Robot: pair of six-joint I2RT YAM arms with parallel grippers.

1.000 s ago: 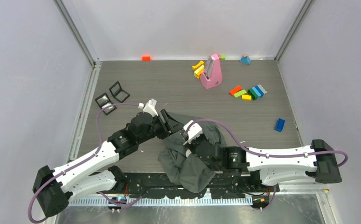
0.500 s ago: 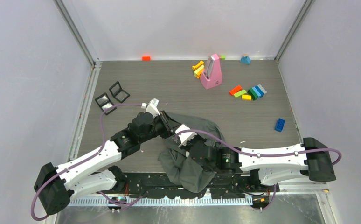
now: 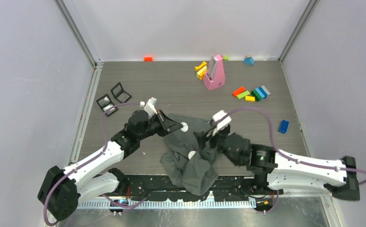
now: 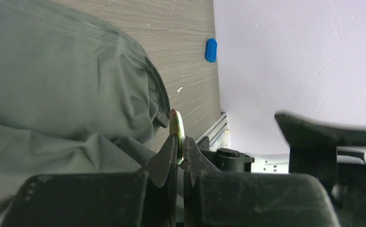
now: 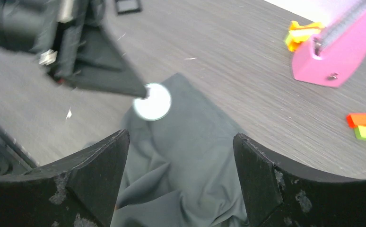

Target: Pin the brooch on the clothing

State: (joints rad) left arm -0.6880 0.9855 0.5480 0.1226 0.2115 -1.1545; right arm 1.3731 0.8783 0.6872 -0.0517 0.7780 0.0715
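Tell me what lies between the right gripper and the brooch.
Only T-shirt fabric below; no object stands between. The right wrist view shows the open right gripper facing the brooch, pinched by the left gripper.

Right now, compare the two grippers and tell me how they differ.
The left gripper has its jaws shut; the right gripper has its jaws spread wide. The left gripper pinches the round brooch by its edge; the right gripper holds nothing. Both have black fingers and hover by the dark grey T-shirt.
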